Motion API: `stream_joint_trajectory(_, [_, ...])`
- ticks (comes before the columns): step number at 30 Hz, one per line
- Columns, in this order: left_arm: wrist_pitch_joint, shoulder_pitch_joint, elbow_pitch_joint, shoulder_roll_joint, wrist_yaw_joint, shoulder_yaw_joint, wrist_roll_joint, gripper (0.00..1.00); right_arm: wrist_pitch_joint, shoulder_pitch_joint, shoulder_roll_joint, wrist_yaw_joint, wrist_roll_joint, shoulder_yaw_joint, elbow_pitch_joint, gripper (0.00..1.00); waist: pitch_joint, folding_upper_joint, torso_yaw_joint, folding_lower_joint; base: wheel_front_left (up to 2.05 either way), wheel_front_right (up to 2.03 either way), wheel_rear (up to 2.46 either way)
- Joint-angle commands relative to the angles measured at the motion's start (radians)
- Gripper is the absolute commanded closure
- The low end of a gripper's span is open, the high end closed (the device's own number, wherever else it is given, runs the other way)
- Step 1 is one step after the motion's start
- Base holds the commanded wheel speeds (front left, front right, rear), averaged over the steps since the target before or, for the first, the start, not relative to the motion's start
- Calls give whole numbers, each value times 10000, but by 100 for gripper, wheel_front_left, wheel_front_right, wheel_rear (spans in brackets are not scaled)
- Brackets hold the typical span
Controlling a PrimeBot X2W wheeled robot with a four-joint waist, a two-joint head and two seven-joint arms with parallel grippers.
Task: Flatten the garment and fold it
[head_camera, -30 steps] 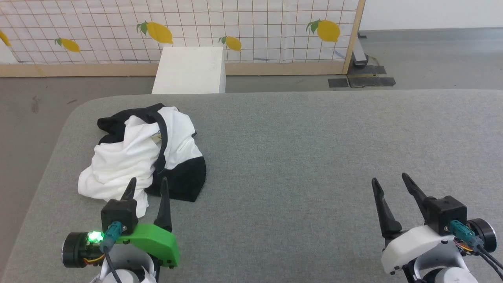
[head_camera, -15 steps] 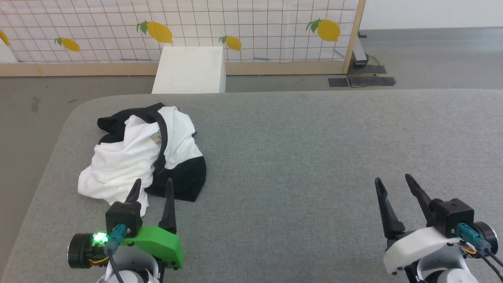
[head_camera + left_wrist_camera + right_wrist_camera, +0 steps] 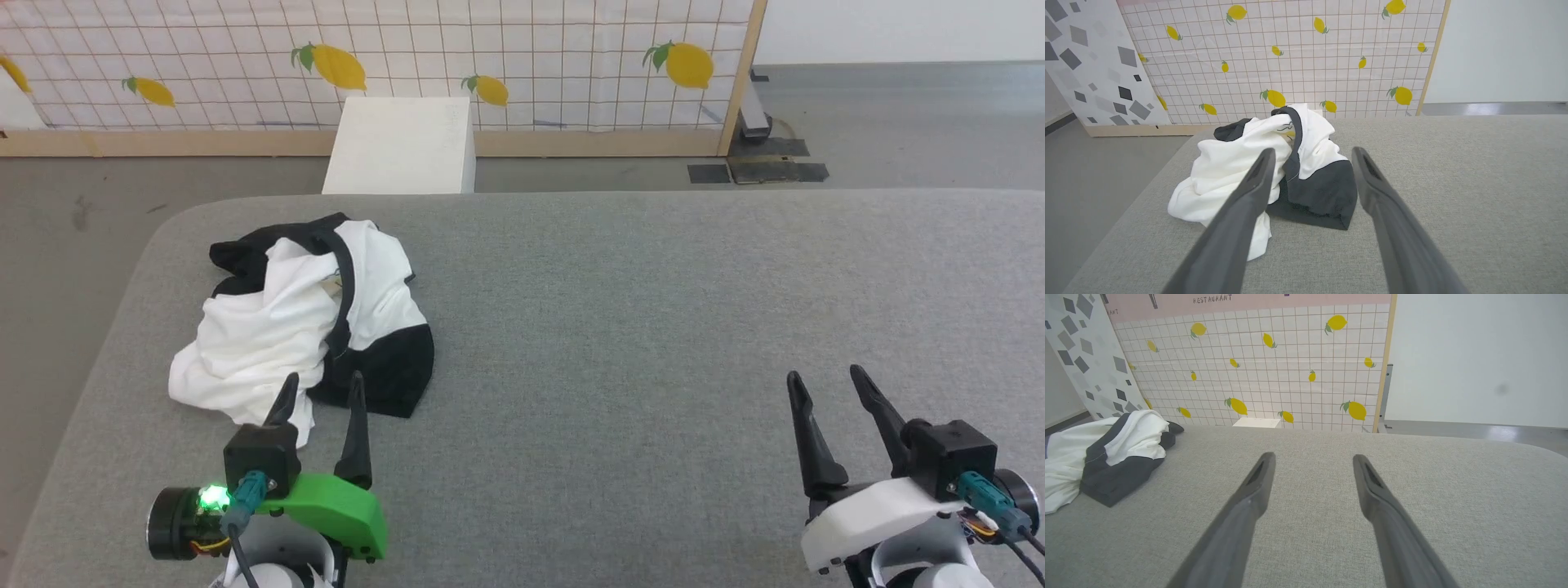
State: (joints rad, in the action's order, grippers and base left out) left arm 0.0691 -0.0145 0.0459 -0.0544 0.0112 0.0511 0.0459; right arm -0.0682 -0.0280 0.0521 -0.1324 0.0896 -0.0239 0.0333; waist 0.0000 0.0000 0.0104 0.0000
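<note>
Grey fabric covers the table, and the garment lies on its left part, toward the far side, in a crumpled heap. The heap is mostly white, with a black sleeve at its near right side and another black part at its far edge. A black collar trim runs across the middle. In the left wrist view a small bit of yellow print shows beside the collar.

The left gripper is at the near left, its jaws spread wide and holding nothing. Its fingers point at the near edge of the garment. The left finger stands in front of the white cloth, but I cannot tell if it touches.

The right gripper is at the near right, well apart from the garment. Its jaws are also spread wide and empty, over bare table.

Behind the table a white box stands on the floor, before a screen with a grid and lemons.
</note>
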Motion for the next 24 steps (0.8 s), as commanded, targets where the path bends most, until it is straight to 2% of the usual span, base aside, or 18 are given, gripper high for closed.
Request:
stream_joint_trajectory(1, [124,49,22,13,92,39,119,0,-123,-166,-6,5,122,-15,49,0,-2,0,50,0,0,0,0])
stream_joint_trajectory(10, [311,133,26,16,197,10,193,0,-311,-249,-7,6,220,24,166,0,-40,0,597,0,0,0,0])
stream_joint_trajectory(24, [597,329,133,20,346,-37,416,0,-599,-302,-9,8,436,171,435,0,-13,0,2117,0,0,0,0])
